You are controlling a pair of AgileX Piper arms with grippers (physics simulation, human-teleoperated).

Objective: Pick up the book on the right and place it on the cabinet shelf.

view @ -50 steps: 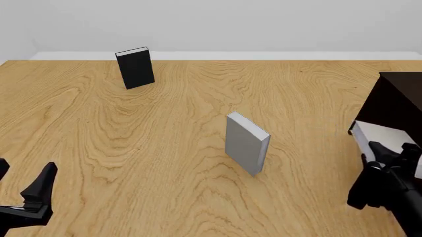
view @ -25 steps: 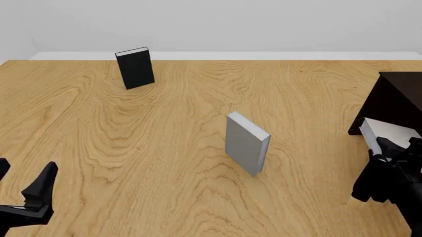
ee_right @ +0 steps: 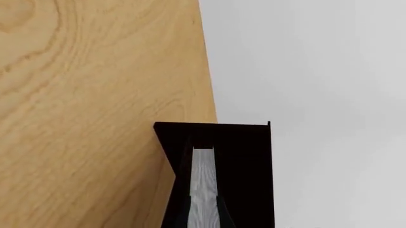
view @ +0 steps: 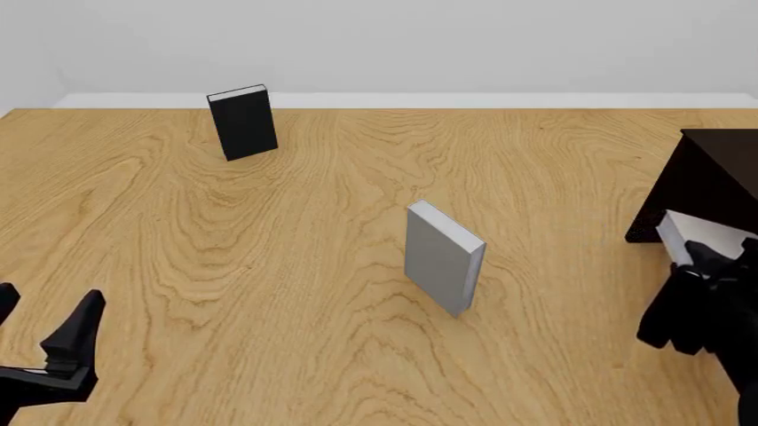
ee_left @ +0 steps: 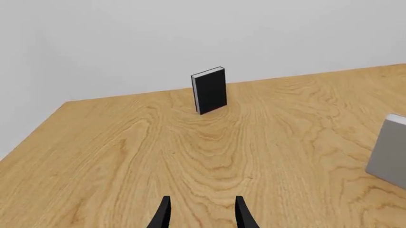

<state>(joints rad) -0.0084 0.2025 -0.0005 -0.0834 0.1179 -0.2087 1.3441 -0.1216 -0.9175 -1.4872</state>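
Left gripper [view: 42, 333] is idling low at the near left, jaws wide, nothing in them. Right gripper [view: 698, 266] is clamping the book [view: 693, 232] at the near right, its far end poking into the cabinet [view: 711, 173] opening. Spare grey book [view: 443, 257] is standing mid-table; black book [view: 243, 122] is standing far left.

front view high over table [view: 296, 266]; left wrist low, both showing black book [view: 243, 122]
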